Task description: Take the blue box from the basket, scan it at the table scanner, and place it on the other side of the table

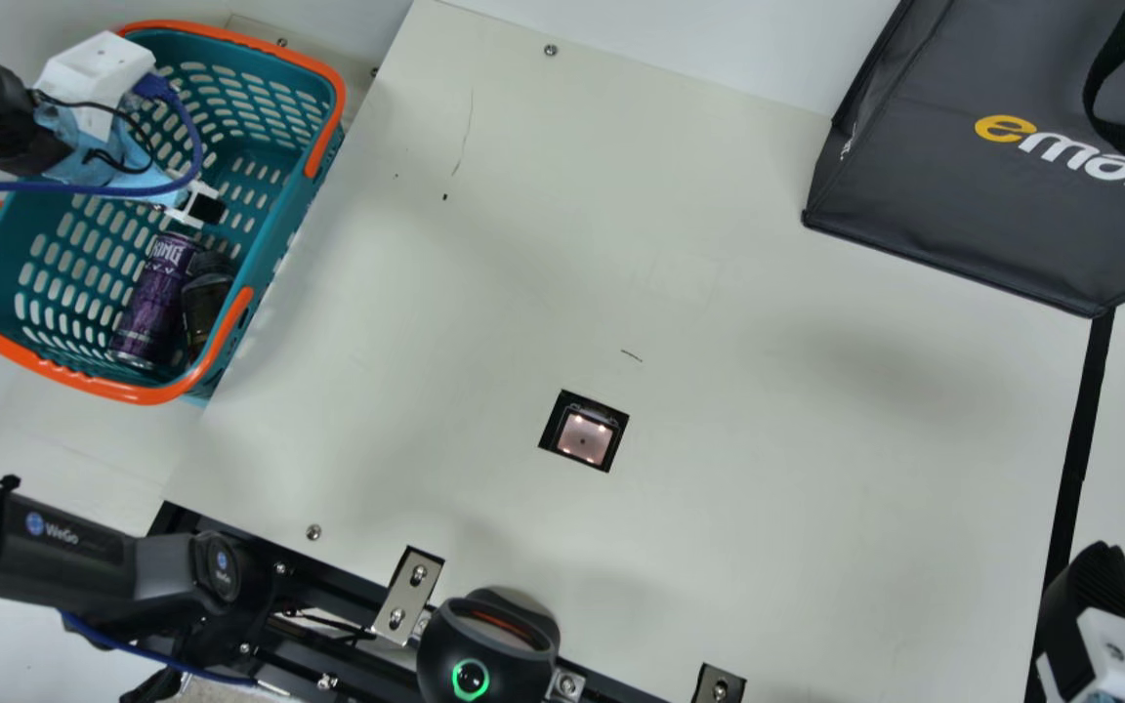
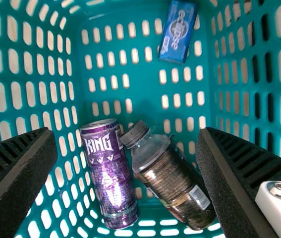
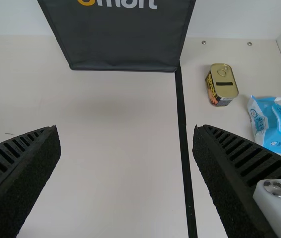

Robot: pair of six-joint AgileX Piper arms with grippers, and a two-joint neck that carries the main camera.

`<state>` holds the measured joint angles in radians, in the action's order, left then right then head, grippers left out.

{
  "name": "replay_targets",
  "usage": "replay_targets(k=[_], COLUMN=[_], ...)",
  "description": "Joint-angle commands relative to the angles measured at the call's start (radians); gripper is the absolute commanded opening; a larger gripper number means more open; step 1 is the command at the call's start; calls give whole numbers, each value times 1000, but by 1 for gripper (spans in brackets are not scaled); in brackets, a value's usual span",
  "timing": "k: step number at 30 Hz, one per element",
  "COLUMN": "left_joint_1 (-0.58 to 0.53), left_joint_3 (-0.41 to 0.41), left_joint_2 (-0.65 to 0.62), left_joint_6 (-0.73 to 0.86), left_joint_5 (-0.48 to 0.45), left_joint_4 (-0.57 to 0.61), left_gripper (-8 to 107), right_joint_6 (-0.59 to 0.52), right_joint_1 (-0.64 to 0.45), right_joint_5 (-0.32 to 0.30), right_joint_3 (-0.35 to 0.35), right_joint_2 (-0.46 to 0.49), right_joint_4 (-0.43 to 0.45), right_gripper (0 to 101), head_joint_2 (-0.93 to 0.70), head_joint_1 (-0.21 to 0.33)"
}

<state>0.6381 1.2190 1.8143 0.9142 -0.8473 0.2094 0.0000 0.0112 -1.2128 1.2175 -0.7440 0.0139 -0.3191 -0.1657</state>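
Picking appears in hand: the left claw (image 2: 127, 131), spread apart, hangs over the teal basket (image 1: 138, 394). Inside, the blue box (image 2: 178, 33) lies near an end wall, apart from the purple can (image 2: 109, 181) and bottle (image 2: 172, 176). Next likely calls for centering over it, then lowering without catching walls. The right claw (image 3: 126, 130) is spread above the desk (image 3: 115, 173).

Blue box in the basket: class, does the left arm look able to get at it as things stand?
Probably yes. The left fingers are open over the basket, and the blue box lies uncovered, apart from the can and bottle. They would likely need to shift towards it first.
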Motion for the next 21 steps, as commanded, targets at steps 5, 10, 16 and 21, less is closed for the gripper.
replay_targets(k=[5, 10, 16, 21], left_joint_1=[11, 19, 27, 37], left_joint_3=[-12, -25, -36, -28], left_joint_2=[38, 63, 96, 131], left_joint_6=[30, 73, 169, 263], left_joint_5=[20, 40, 63, 69], left_joint_4=[-3, 12, 69, 132], left_gripper=[90, 90, 90, 90], right_joint_6=[0, 0, 0, 0], right_joint_1=[0, 0, 0, 0], right_joint_5=[0, 0, 0, 0], right_joint_3=[0, 0, 0, 0], right_joint_2=[0, 0, 0, 0], right_joint_4=[0, 0, 0, 0], right_gripper=[95, 95, 95, 95], head_joint_2=[-2, -2, -2, -2], head_joint_1=[27, 27, 27, 27])
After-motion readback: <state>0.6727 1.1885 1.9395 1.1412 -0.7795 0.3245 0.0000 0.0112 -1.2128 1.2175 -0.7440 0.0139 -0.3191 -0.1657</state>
